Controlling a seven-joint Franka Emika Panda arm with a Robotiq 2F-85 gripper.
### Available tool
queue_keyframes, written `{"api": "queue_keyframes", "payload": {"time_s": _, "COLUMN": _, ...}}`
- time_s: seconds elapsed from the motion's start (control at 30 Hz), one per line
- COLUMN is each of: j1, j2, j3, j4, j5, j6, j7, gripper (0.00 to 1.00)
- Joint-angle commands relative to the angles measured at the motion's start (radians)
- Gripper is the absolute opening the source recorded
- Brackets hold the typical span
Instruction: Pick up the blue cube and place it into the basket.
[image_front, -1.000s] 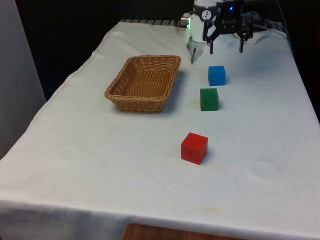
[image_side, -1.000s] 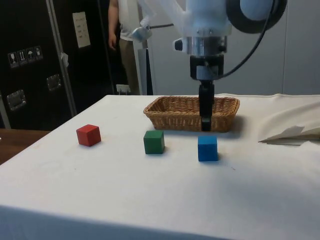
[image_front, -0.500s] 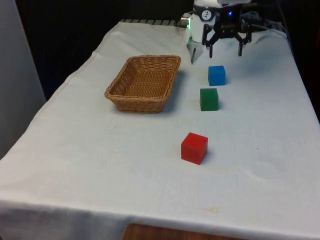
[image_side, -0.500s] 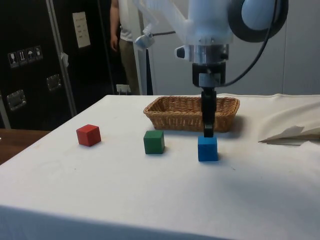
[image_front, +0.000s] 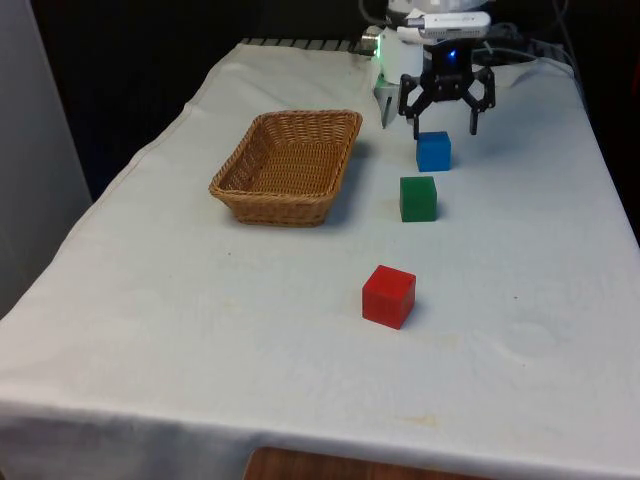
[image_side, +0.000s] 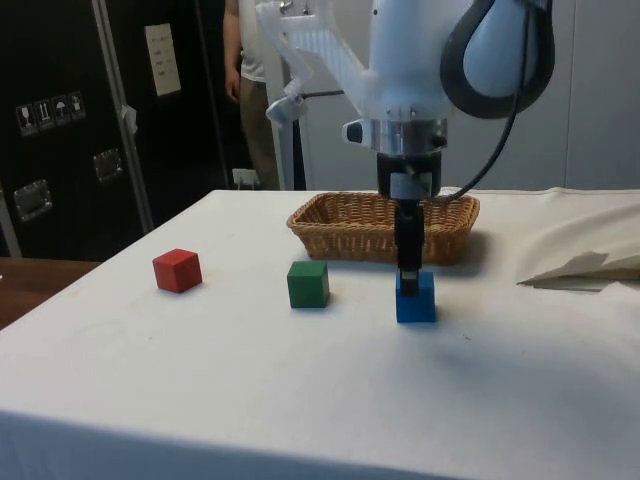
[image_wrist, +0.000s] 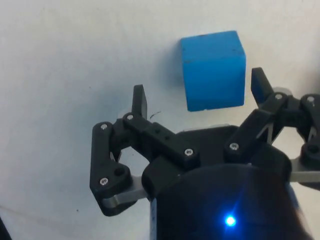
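Hovering with fingers spread, the end effector (image_front: 440, 122) brackets the blue cube (image_front: 433, 151), seemingly flat, slightly skewed.

No text can be read here. In the side view, the dark cabinets (image_side: 60, 150) carry a pale notice (image_side: 161, 59) and small symbol stickers (image_side: 42, 111), but their print is too small to make out.

Dark cabinets (image_side: 60, 130) (labelled), white cloth (image_front: 200, 340)
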Motion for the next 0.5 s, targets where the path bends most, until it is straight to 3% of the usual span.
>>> {"api": "queue_keyframes", "payload": {"time_s": 0.0, "j1": -0.005, "j2": 0.006, "j3": -0.009, "j4": -0.005, "j5": -0.026, "j6": 0.017, "j7": 0.006, "gripper": 1.00}}
{"api": "queue_keyframes", "payload": {"time_s": 0.13, "j1": 0.000, "j2": 0.011, "j3": -0.007, "j4": 0.000, "j5": 0.000, "j6": 0.009, "j7": -0.012, "gripper": 1.00}}
{"api": "queue_keyframes", "payload": {"time_s": 0.43, "j1": -0.004, "j2": 0.028, "j3": -0.023, "j4": -0.004, "j5": -0.025, "j6": 0.026, "j7": -0.013, "gripper": 1.00}}
{"api": "queue_keyframes", "payload": {"time_s": 0.47, "j1": -0.001, "j2": 0.025, "j3": -0.016, "j4": -0.001, "j5": 0.000, "j6": 0.011, "j7": -0.024, "gripper": 1.00}}
